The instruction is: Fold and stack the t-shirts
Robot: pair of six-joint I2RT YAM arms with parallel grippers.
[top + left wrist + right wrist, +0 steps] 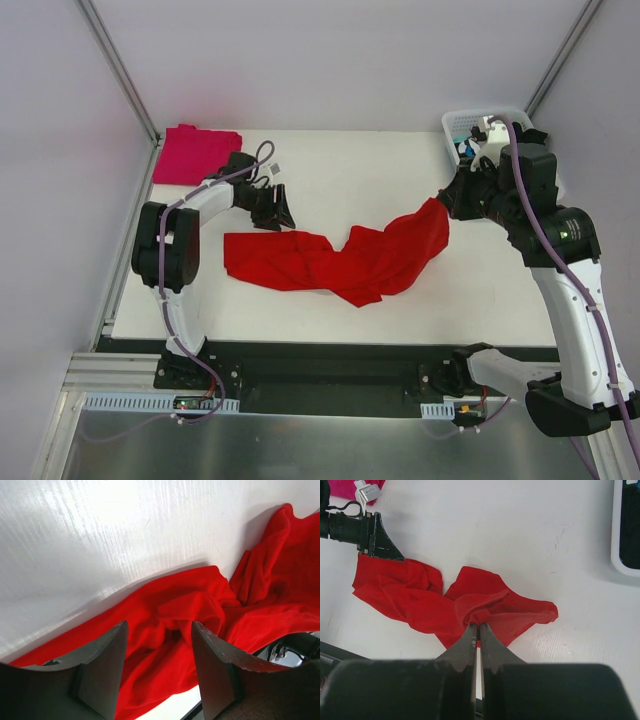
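One down, the red t-shirt (330, 258) to go!
The magenta-pink t-shirt (195, 153) looks folded at upper left; the red one sprawls crumpled centre-frame, our right gripper (478, 627) pinched tight on its right end, our left gripper (159, 627) gaping empty over its left end.

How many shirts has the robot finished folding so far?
One looks done: the pink t-shirt lies folded at the far left corner of the table. In hand: the right gripper is shut on one end of the red t-shirt, and the left gripper is open over the other end. Left: that shirt is crumpled, not folded or stacked on the pink one.
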